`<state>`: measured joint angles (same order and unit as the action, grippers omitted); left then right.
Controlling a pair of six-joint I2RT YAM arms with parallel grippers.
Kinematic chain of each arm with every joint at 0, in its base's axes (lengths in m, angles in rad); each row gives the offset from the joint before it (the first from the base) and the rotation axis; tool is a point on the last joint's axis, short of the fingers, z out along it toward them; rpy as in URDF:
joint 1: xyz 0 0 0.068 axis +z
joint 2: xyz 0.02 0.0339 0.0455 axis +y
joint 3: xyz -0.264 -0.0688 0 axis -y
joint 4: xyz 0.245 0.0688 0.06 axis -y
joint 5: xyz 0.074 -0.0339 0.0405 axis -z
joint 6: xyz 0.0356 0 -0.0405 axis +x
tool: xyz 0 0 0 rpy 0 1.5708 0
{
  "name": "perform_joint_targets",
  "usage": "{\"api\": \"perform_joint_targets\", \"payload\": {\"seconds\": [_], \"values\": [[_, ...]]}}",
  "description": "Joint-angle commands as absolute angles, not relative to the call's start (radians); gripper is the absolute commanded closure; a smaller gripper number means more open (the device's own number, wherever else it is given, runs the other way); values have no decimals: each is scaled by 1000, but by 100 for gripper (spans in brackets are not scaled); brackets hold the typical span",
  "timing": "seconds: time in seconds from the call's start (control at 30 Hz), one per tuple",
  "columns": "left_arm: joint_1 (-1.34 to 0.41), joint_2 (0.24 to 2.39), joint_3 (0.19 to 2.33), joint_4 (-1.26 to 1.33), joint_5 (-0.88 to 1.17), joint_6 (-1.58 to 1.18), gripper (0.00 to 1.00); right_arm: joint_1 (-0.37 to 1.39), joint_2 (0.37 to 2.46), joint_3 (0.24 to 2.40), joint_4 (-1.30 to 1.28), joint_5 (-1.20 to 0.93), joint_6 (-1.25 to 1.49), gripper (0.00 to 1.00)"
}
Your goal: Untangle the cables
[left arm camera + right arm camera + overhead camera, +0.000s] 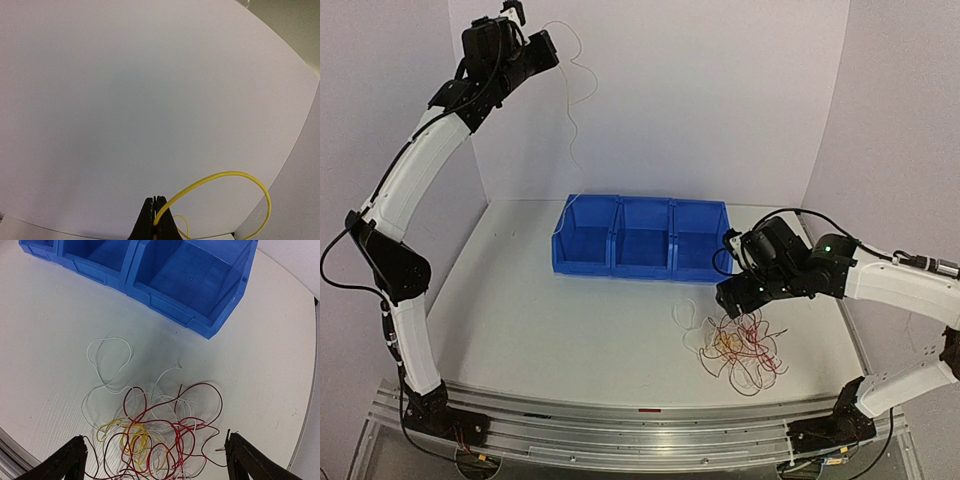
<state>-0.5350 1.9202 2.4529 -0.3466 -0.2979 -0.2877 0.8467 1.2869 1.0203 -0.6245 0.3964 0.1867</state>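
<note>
The left jaws, upper left, pinch one yellow cable (230,173). The right jaws stand wide and empty over the cables (735,345) heaped lower right on the bench (520,320). They look light and floppy; grab a loose loop.

Three blue bins (640,256) sit side by side on the table (540,320).
</note>
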Motion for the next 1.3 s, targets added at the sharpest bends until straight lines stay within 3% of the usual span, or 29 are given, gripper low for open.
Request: {"api": "perform_joint_targets", "payload": {"seconds": [0.0,0.47,0.97,1.27], "values": [[-537,1902,2476,-272,-242,-297,100,849,1285,1007,-597,423,184,7],[-537,1926,2329,-237,-393,-239,100,849,1277,969,-595,454,192,7],[-520,2063,2336,-292,-407,-243,100,849,1283,950,-595,469,227,7],[-520,2016,2132,-365,-513,-348,100,849,1280,937,-595,458,259,7]]}}
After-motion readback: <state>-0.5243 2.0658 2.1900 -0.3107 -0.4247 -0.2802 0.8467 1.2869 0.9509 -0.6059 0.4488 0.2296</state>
